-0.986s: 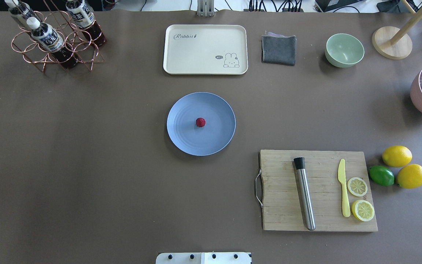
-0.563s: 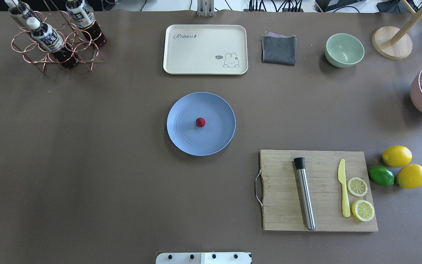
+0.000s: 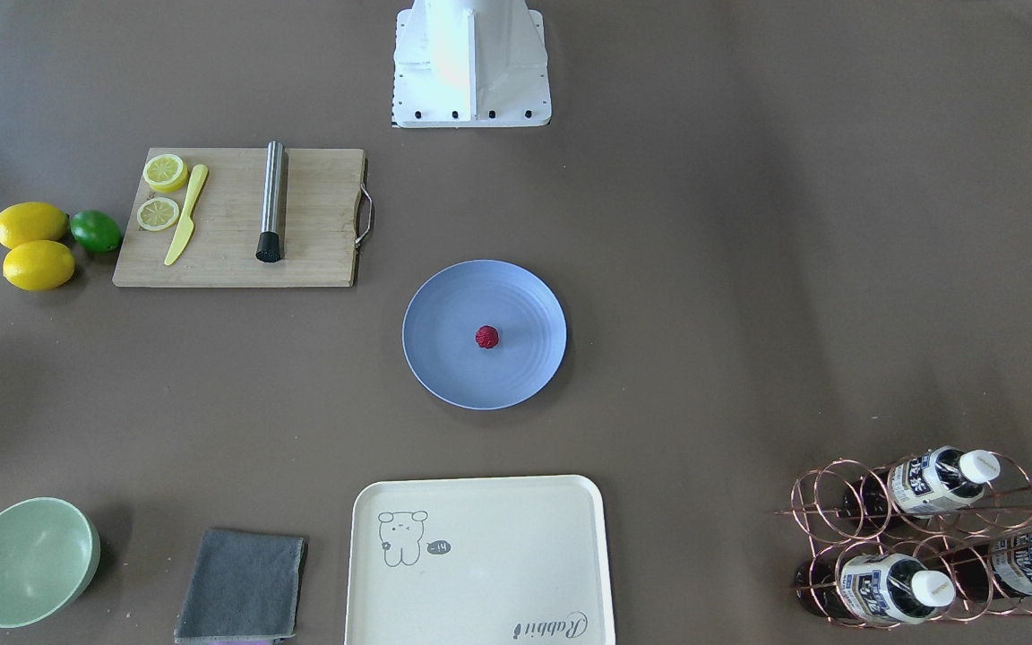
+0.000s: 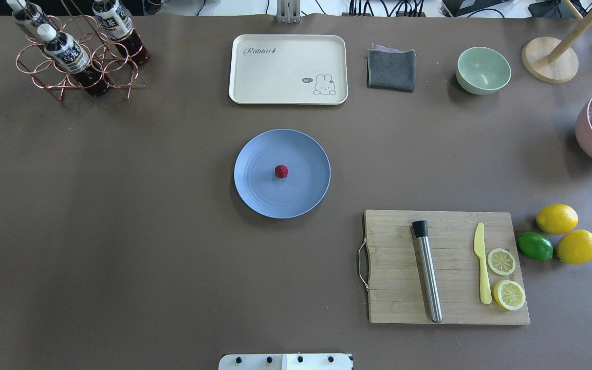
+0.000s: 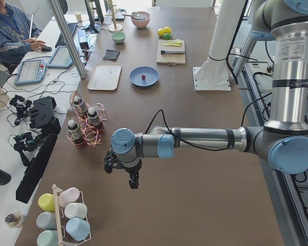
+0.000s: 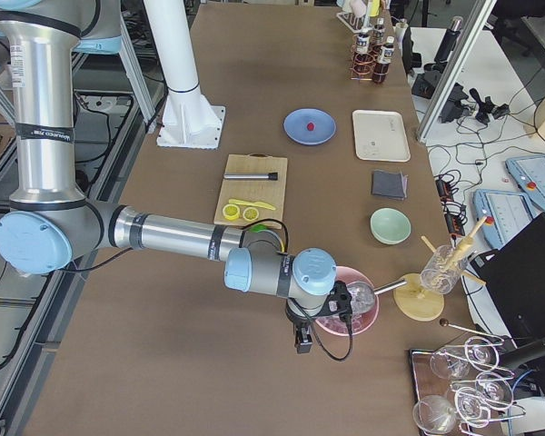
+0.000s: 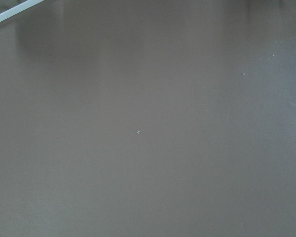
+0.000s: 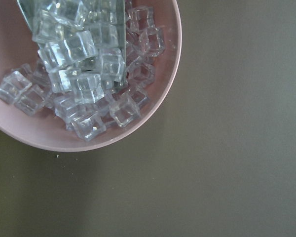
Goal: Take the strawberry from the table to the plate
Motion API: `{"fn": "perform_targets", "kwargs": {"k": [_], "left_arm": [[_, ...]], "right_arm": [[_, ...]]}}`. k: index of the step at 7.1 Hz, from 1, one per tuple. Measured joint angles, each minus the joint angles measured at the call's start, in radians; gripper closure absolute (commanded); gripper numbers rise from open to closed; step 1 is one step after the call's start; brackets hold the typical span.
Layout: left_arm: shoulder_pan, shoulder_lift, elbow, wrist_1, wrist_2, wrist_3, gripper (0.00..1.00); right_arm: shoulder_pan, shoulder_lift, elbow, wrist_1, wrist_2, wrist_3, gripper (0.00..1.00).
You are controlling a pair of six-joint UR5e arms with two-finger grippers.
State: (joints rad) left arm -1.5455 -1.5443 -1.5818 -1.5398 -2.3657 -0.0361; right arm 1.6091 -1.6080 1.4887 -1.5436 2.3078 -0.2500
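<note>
The strawberry [image 4: 281,171] sits at the centre of the blue plate [image 4: 257,198], in the middle of the bench [image 4: 121,231]. The left hand [image 5: 133,181] hangs over bare bench at the far left end. The right hand [image 6: 302,340] hangs beside a pink bowl [image 8: 44,136] of ice at the right end. Whether either hand is apart or together cannot be told.

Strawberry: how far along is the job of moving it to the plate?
Done: the strawberry lies near the middle of the plate, with no gripper near it. In hand: nothing. The left gripper hangs over the table far from the plate, and the right gripper hangs beside the ice bowl. Whether they are open cannot be told. Left: nothing, it seems.
</note>
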Motion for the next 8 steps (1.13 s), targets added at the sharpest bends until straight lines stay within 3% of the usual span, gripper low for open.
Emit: {"fn": "perform_targets", "kwargs": {"k": [8], "left_arm": [[0.004,-0.026,0.003,-0.008,0.023,0.0,0.0]], "right_arm": [[0.0,-0.007,-0.022,0.002,-0.003,-0.001,0.0]]}}
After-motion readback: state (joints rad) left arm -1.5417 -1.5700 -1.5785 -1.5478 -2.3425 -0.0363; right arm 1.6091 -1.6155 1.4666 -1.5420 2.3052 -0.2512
